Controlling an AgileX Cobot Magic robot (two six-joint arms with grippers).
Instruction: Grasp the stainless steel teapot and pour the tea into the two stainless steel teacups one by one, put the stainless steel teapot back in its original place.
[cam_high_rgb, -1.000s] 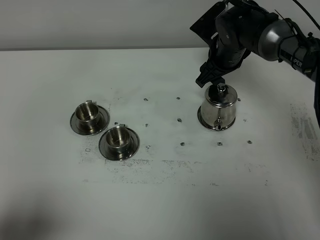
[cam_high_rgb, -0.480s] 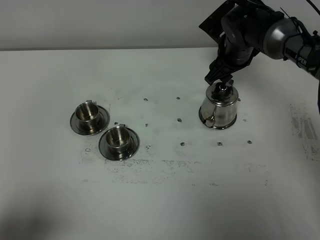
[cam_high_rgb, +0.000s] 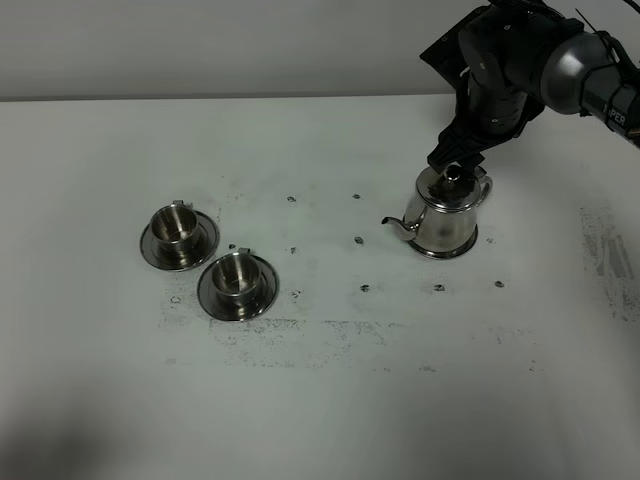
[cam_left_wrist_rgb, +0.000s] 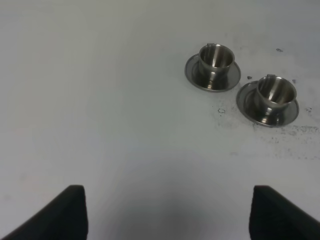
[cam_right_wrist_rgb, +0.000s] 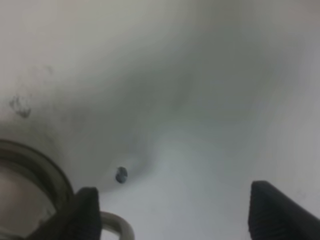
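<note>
The stainless steel teapot (cam_high_rgb: 445, 215) stands at the right of the white table (cam_high_rgb: 320, 400), its thin spout pointing left and its loop handle at the right. My right gripper (cam_high_rgb: 460, 157) is behind the pot, open, with one finger against the handle, turning the pot. In the right wrist view the right gripper (cam_right_wrist_rgb: 182, 215) shows the pot's rim (cam_right_wrist_rgb: 35, 170) and handle beside one finger. The two stainless steel teacups (cam_high_rgb: 178, 224) (cam_high_rgb: 237, 274) sit on saucers at the left. They also show in the left wrist view as the teacups (cam_left_wrist_rgb: 216, 57) (cam_left_wrist_rgb: 275, 91), far ahead of my open left gripper (cam_left_wrist_rgb: 167, 215). No tea is visible.
Small dark screw holes and grey scuff marks (cam_high_rgb: 300, 335) dot the table's middle. The table's far edge meets a grey wall (cam_high_rgb: 200, 40). The left arm is outside the exterior view.
The teapot has turned: its spout swung from facing the camera to pointing left, the handle now at the right. My right gripper shifted rightward behind the pot. The cups have not moved.
</note>
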